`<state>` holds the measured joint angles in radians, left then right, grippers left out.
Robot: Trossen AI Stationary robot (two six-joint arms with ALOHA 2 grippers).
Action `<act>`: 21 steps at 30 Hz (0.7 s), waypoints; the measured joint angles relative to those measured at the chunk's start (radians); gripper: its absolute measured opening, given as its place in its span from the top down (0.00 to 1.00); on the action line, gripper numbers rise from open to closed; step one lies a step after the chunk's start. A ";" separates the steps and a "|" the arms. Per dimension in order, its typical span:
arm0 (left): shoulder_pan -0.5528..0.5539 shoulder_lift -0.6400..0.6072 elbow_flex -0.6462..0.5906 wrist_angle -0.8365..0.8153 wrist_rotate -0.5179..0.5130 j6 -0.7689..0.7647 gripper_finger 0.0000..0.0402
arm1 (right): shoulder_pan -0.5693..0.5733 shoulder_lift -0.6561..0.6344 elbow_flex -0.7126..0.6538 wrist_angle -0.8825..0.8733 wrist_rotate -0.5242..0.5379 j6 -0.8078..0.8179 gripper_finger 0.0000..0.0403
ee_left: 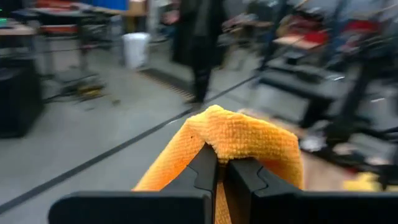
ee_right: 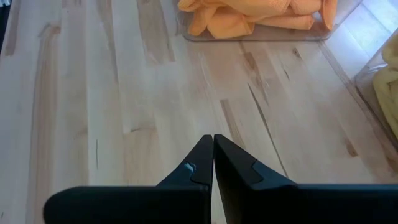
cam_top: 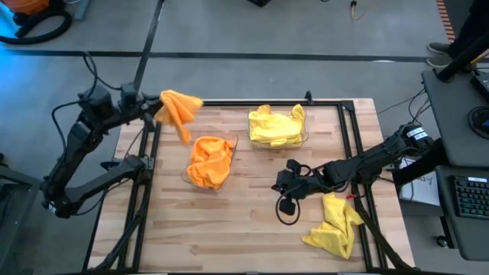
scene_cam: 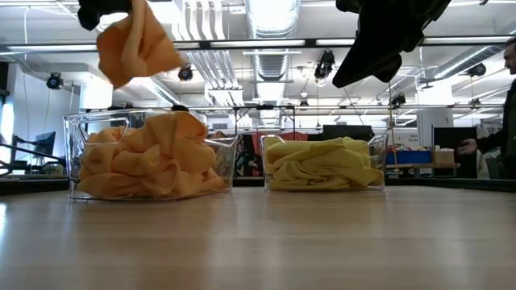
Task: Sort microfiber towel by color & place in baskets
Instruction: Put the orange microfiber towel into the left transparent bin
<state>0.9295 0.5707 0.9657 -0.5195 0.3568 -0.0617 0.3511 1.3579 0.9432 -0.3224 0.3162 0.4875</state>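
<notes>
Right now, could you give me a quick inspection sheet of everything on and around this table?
Surface: wooden table, black frame around it.
Job's things: orange towels fill one basket; yellow towels fill the other basket; loose yellow towel lies on the table.
Clutter: nothing seen.
Grippers: left gripper shut on orange towel, raised; right gripper shut, empty, over bare wood.
Cables: black cable loop by right arm.
Surroundings: person behind; desk with keyboard.

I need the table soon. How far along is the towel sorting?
Nearly done. The orange basket and the yellow basket each already hold towels of their own colour. In hand: the left gripper is shut on an orange towel, held up near the table's far left corner. Left: one yellow towel lies on the table by the right gripper, which is shut and empty.
</notes>
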 joint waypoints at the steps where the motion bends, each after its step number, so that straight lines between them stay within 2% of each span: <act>1: 0.000 -0.004 0.000 0.011 0.034 -0.016 1.00 | 0.000 0.000 0.000 0.002 0.000 0.001 0.98; 5: -0.006 -0.011 0.000 0.043 0.103 -0.073 1.00 | 0.000 0.000 0.000 0.014 0.002 0.013 0.98; 10: -0.041 -0.008 -0.021 0.114 0.134 -0.117 1.00 | 0.000 0.000 0.000 0.014 0.002 0.013 0.98; 21: -0.195 -0.007 -0.227 0.449 0.151 -0.256 1.00 | 0.000 0.000 -0.001 0.015 0.002 0.012 0.98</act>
<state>0.7345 0.5640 0.7390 -0.0709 0.5075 -0.3180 0.3511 1.3579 0.9425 -0.3079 0.3182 0.4994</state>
